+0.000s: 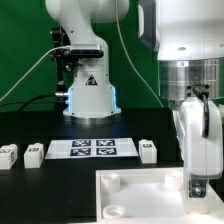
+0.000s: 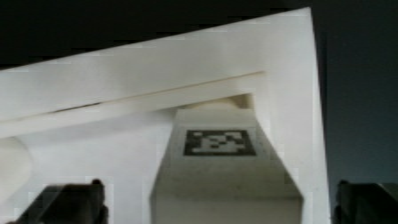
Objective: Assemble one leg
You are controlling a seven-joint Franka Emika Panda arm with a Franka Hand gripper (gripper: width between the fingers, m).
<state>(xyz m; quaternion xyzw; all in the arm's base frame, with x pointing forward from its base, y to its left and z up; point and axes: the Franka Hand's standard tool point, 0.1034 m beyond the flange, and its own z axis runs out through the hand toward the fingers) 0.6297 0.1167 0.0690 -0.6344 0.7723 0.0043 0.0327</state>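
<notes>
We are in the fitting step: our gripper [image 1: 196, 188] hangs low over the white panel [image 1: 140, 190], which lies at the near edge of the worktop toward the exterior view's right. In the wrist view a tagged leg [image 2: 221, 160] stands upright against the panel [image 2: 107, 110], between our two dark fingertips [image 2: 71, 200]. The tips sit well out to either side of it with gaps showing, so we read the gripper as released rather than clasping; the view is dim, though, and we cannot be sure the leg is fully seated.

Next, as we judge it, the leg needs either a fresh grasp and a turn to tighten it into its corner socket, or a straight lift away if it is already home.

Three more legs lie loose on the worktop: two [image 1: 10, 154] [image 1: 35, 153] toward the far left edge and one [image 1: 148, 151] just beside the marker board [image 1: 92, 148]. The panel's visible round sockets [image 1: 110, 181] look empty; there are no other containers.
</notes>
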